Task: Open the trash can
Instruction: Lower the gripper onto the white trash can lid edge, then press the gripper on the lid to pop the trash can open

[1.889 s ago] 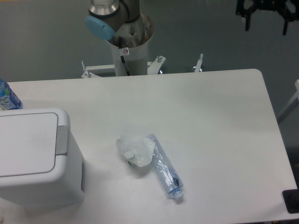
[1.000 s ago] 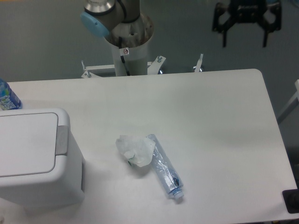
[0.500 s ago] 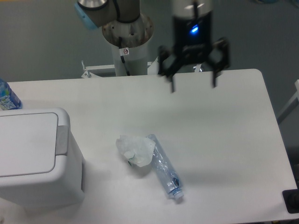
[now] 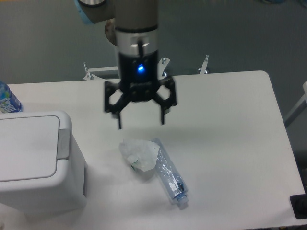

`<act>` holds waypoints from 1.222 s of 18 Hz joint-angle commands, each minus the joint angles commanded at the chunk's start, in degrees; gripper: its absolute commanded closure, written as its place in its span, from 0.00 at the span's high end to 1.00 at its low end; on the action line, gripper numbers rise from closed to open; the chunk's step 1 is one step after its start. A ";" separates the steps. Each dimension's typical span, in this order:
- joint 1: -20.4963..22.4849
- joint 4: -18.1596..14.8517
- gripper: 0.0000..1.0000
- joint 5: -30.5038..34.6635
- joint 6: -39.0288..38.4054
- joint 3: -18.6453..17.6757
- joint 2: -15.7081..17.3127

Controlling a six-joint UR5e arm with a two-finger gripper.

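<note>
Trash can (image 4: 36,163) at the tabletop's (image 4: 230,124) near left corner, lid shut flat. Gripper (image 4: 140,122) hovers over mid-tabletop, fingers (image 4: 119,120) spread wide, holding nothing. Below it lie a crumpled wrapper (image 4: 139,154) and a clear bottle (image 4: 170,178), touching.

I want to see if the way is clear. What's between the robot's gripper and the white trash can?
Nothing: in the camera view only bare table separates the open gripper from the trash can.
</note>
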 joint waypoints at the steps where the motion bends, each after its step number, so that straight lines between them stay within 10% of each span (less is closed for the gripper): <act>1: -0.79 -0.09 1.00 0.00 -0.26 -0.35 0.00; 22: -6.25 0.00 1.00 0.09 -4.04 -1.32 -2.72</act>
